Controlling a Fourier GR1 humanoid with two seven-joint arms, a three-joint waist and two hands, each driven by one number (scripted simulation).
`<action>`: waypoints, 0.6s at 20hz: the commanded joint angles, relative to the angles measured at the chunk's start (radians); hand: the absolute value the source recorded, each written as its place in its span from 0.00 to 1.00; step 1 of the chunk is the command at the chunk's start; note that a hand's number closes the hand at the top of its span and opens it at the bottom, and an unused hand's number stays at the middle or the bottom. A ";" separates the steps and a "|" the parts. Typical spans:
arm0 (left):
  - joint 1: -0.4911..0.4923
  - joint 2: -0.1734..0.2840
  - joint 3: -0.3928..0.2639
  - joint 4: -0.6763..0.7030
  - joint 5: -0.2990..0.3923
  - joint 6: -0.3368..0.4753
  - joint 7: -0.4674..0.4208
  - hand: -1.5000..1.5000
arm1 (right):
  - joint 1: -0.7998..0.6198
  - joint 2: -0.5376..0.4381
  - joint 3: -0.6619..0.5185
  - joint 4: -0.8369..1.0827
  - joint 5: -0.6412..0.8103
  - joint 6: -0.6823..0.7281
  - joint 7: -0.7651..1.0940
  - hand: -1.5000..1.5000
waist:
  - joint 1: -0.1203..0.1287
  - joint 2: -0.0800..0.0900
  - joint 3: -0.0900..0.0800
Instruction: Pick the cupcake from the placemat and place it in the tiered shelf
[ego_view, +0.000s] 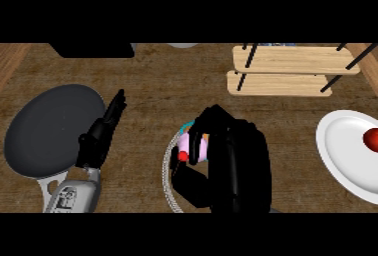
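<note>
Our right hand (235, 155) is curled round the cupcake (190, 147), thumb below and fingers wrapped over the top, so that only the pink frosting, a red dot and a bit of teal show at the hand's left side. The cupcake sits over the placemat (169, 175), whose pale rim curves out just left of the hand; we cannot tell whether the cupcake touches the mat or is lifted off it. Up and to the right of the hand, well apart, stands the tiered shelf (291, 70), two light wooden boards on black rods. Further right of the hand lies a white plate (343, 160) bearing a red fruit (371, 140) at the edge of the view. Our left hand (100, 135) rests well to the left, fingers straight and pointing up, beside a dark frying pan (52, 130) on the wooden worktop (162, 85).
</note>
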 joint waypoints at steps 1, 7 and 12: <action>0.003 0.018 0.016 0.003 0.003 -0.006 0.008 0.50 | -0.123 0.009 -0.052 -0.091 0.074 0.169 0.249 1.00 | -0.004 -0.003 -0.001; -0.004 0.016 0.018 0.012 0.021 -0.027 0.006 0.50 | -0.247 0.009 -0.244 -0.037 0.139 0.212 0.182 1.00 | 0.000 0.002 0.000; 0.012 -0.006 -0.005 -0.021 0.001 -0.004 0.022 0.50 | -0.373 0.009 -0.376 -0.033 0.162 0.354 0.133 1.00 | -0.001 0.001 0.000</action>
